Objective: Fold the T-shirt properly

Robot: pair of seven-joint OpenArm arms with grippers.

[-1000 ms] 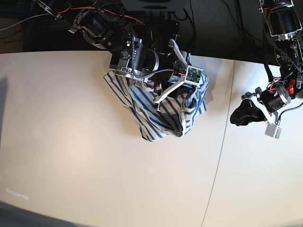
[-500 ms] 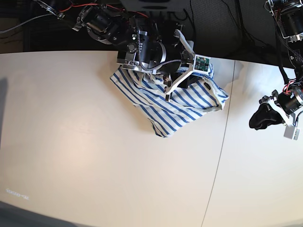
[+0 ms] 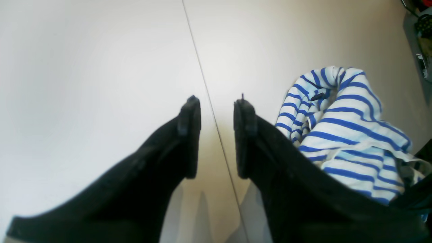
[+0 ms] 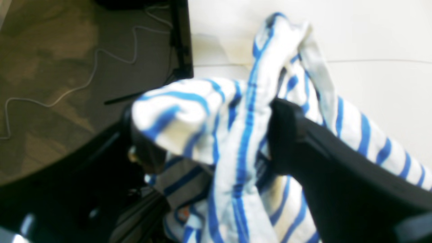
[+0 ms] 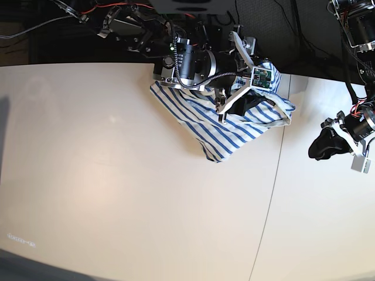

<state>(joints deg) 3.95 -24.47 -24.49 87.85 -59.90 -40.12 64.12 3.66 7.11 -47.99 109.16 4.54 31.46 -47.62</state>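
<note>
T-shirt [image 5: 225, 126] bunched on table [image 5: 117, 193], near its far edge, between the open fingers of right gripper [image 4: 216, 135]. Left gripper [image 3: 216, 135] parted, holding nothing, beside the T-shirt above the table seam.

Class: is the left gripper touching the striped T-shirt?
Apart. The base view shows the left gripper over bare table, a clear gap from the T-shirt.
</note>
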